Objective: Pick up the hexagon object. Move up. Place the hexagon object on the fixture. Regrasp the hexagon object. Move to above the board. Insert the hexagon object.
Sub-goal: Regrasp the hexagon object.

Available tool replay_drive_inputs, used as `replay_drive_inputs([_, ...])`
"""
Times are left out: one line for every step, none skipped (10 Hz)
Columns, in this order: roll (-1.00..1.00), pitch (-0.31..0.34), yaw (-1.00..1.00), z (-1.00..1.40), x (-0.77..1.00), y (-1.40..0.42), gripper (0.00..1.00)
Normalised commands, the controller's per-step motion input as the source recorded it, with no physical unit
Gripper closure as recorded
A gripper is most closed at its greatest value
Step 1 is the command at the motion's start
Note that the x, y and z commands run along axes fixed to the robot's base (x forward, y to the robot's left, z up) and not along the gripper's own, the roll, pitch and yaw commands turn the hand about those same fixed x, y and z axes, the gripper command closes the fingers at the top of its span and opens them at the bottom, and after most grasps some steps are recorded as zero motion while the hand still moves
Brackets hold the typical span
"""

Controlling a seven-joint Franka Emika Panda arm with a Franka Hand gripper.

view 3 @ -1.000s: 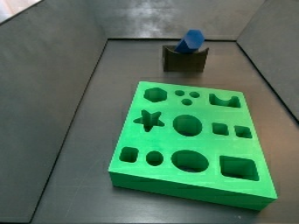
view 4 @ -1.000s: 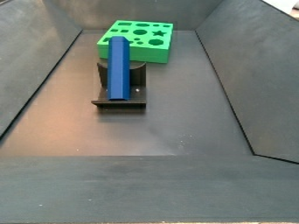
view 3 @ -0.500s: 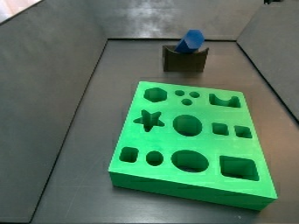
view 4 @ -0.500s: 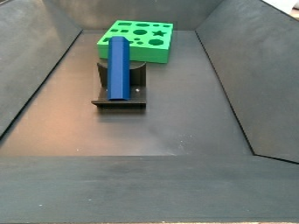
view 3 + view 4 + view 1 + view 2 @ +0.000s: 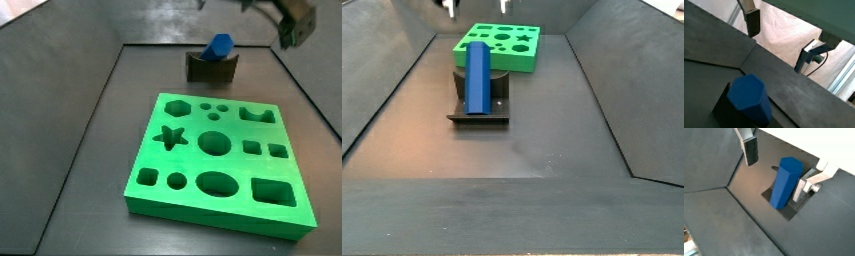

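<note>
resting in the fixture [image 5: 211, 66] notch, the hexagon object [image 5: 785, 182] leans with nothing clamped on it; it sits below and ahead of the gripper [image 5: 784, 160], whose fingers [image 5: 751, 150] are spread apart and empty. the board [image 5: 219, 162] lies flat on the gripper's side of the fixture, holes all empty. open dark floor surrounds the fixture out to the sloped walls [image 5: 609, 80].

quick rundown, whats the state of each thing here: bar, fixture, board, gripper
hexagon object: leaning tilted on the fixture, not held
fixture: on the floor beyond the board, carrying the bar
board: flat on the floor, all holes in view empty
gripper: open, above the bar, fingers clear of it on either side
</note>
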Motion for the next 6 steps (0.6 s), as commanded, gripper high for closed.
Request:
replay_drive_inputs([0.07, -0.036, 0.11, -1.00, 0.10, 0.02, 0.00])
replay_drive_inputs([0.07, -0.049, 0.08, -1.00, 0.11, 0.01, 0.00])
replay_drive_inputs([0.07, -0.051, 0.07, -1.00, 0.12, 0.01, 0.00])
replay_drive_inputs([0.07, -0.054, 0.06, -1.00, 0.13, 0.00, 0.00])
replay_drive_inputs([0.07, -0.049, 0.04, -0.88, 0.12, 0.00, 0.00])
replay_drive_inputs([0.08, -0.043, 0.03, -0.72, 0.11, -0.01, 0.00])
